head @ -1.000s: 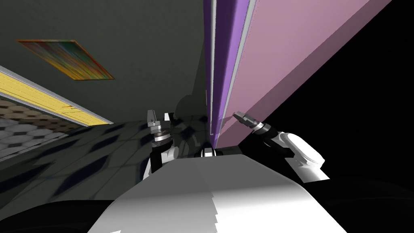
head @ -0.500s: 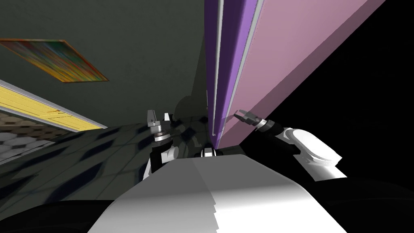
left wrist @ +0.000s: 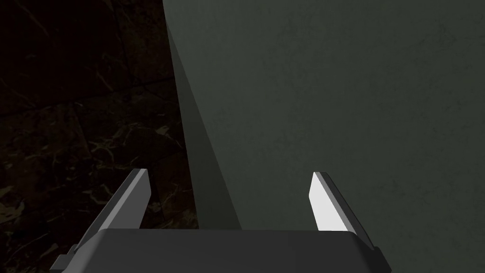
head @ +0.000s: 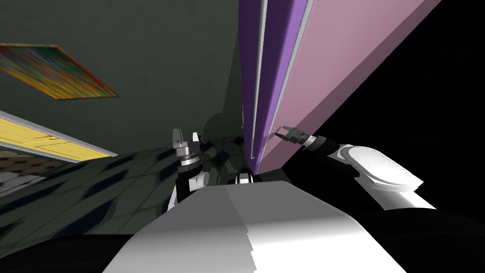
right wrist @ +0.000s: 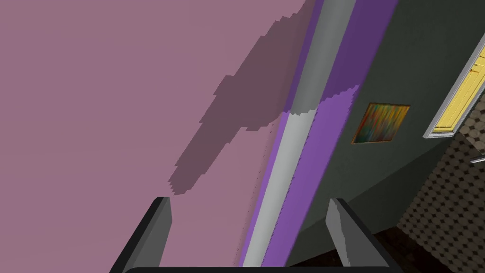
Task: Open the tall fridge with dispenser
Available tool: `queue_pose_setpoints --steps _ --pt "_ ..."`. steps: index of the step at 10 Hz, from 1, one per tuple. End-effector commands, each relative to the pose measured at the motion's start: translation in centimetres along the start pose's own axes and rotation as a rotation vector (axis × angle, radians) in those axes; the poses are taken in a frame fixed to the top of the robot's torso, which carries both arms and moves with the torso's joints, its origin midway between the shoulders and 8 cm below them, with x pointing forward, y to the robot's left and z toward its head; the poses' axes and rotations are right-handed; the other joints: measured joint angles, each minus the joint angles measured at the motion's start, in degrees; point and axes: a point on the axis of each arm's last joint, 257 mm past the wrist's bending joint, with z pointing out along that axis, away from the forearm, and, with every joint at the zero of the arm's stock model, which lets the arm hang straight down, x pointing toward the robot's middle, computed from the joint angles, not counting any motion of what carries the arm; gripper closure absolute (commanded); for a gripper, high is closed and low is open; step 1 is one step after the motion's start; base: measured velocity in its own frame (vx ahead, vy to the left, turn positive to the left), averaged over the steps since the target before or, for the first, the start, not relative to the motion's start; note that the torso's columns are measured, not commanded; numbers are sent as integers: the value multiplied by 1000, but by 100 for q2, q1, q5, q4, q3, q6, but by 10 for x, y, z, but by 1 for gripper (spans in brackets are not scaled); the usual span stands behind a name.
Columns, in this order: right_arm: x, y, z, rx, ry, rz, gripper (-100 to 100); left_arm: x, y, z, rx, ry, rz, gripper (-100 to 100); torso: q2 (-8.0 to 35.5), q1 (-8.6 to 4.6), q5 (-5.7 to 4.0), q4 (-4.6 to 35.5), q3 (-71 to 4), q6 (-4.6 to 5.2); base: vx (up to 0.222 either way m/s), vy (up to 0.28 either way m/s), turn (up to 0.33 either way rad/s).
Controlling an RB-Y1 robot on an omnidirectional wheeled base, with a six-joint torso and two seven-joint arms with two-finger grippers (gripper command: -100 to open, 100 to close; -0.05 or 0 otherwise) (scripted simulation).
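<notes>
The tall fridge rises right in front of me, with a mauve side panel (head: 341, 61) and a purple front edge (head: 248, 71) that carries a long pale grey handle strip (head: 258, 85). In the right wrist view the same mauve panel (right wrist: 118, 95) and grey handle strip (right wrist: 289, 156) run between the fingers. My right gripper (head: 280, 134) is open, low on the mauve panel, a little to the right of the handle strip. My left gripper (head: 185, 138) stands open left of the fridge, pointing at the dark grey wall (left wrist: 331, 95).
A dark grey wall (head: 156, 71) with a colourful picture (head: 52, 71) stands left of the fridge. A yellow framed door (head: 42, 142) lies at the far left. The floor (head: 94, 185) is dark and tiled. A black area (head: 417, 113) lies right of the fridge.
My right arm has swung out to the right and its gripper has shifted slightly up along the mauve panel. The wall picture and yellow door have shifted left in the head view. The left arm is still.
</notes>
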Motion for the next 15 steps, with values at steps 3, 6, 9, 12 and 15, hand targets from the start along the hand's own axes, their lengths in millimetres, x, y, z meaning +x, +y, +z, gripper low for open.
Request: queue_pose_setpoints --steps 3,6,9,12,15 --pt "-25 -21 0 35 69 -228 -100 0 0 0 0 0 0 0 -7 18 16 4 -9 -27 26 112 -80" --pt "-32 -32 1 56 114 -349 -100 0 0 0 0 0 0 0 -8 31 22 3 -11 -27 18 88 -65" --pt "-54 -41 2 78 144 -492 -100 0 0 0 0 0 0 0 -21 29 30 4 -23 -36 20 71 -64" --pt "-77 -48 6 97 179 -666 -100 0 0 0 0 0 0 0 -26 35 36 3 -30 -42 19 65 -65" --pt "-99 -52 11 118 200 -827 -100 0 0 0 0 0 0 0 -33 48 43 -3 -36 -46 23 34 -60"
